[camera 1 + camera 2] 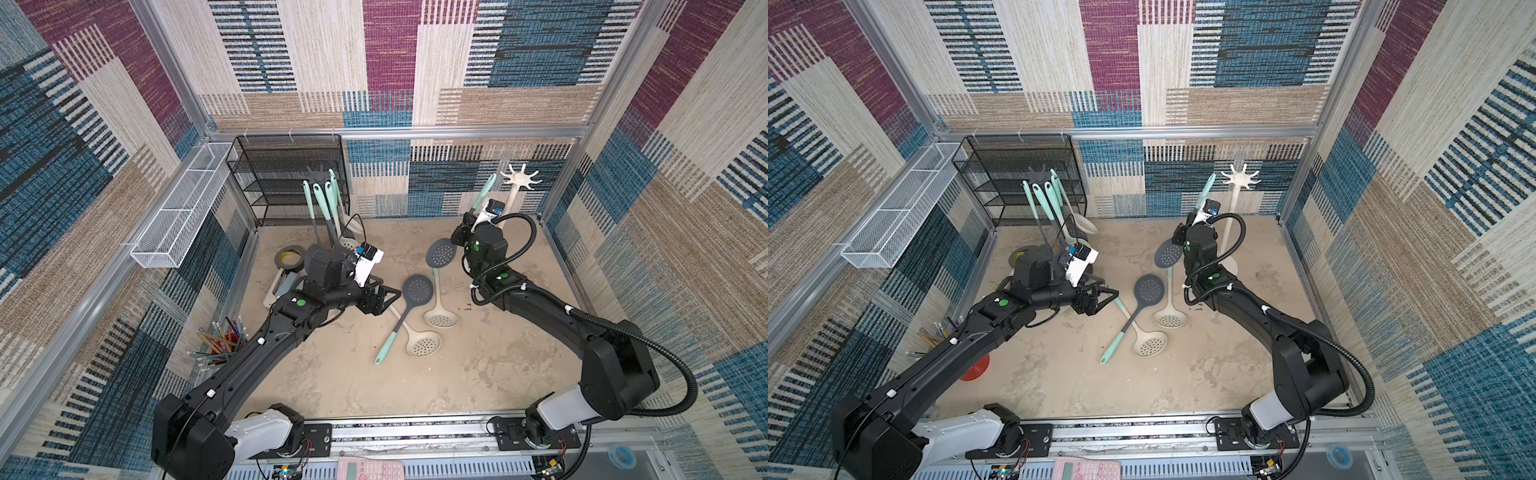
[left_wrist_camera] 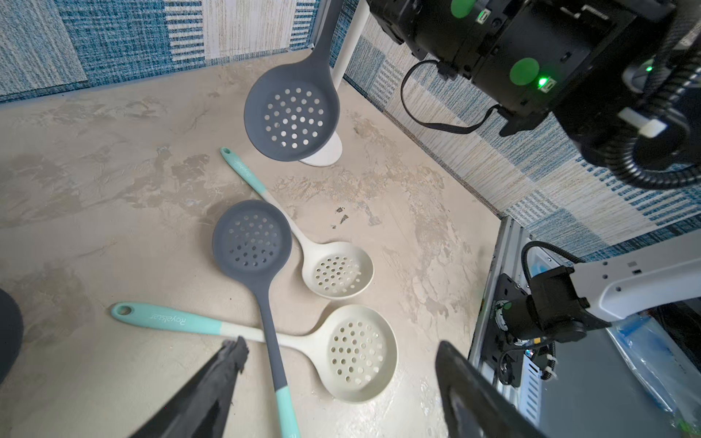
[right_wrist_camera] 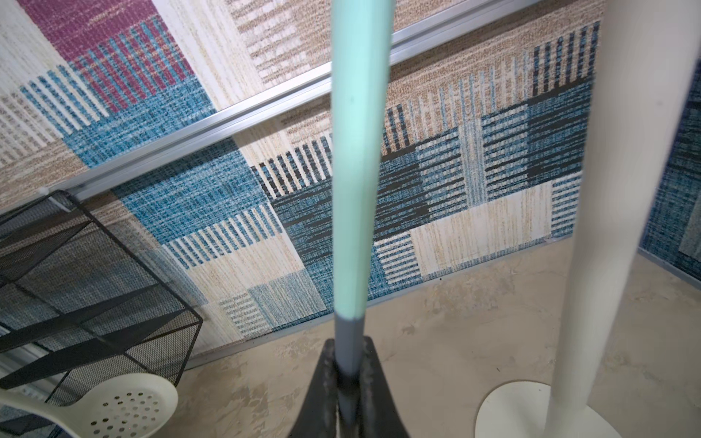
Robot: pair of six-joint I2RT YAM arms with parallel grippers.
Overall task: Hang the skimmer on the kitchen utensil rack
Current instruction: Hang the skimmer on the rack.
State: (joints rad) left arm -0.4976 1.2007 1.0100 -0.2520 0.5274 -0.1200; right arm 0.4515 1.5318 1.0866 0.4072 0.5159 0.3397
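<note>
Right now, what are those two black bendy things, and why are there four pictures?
They are robot arms: the left arm and the right arm. Two pictures look down from above; two come from small cameras on the arms' wrists. On the table lie three skimmers, spoons with holes: one dark skimmer and two cream skimmers. The right arm's jaws are shut on the handle of a raised grey skimmer, beside the white rack. The left arm's jaws are open and empty.

Both top views look steeply down over the whole tabletop [image 1: 332, 382]; left wrist close above the same loose skimmers [image 2: 356, 352], right wrist low, facing back wall [image 3: 474, 227].
</note>
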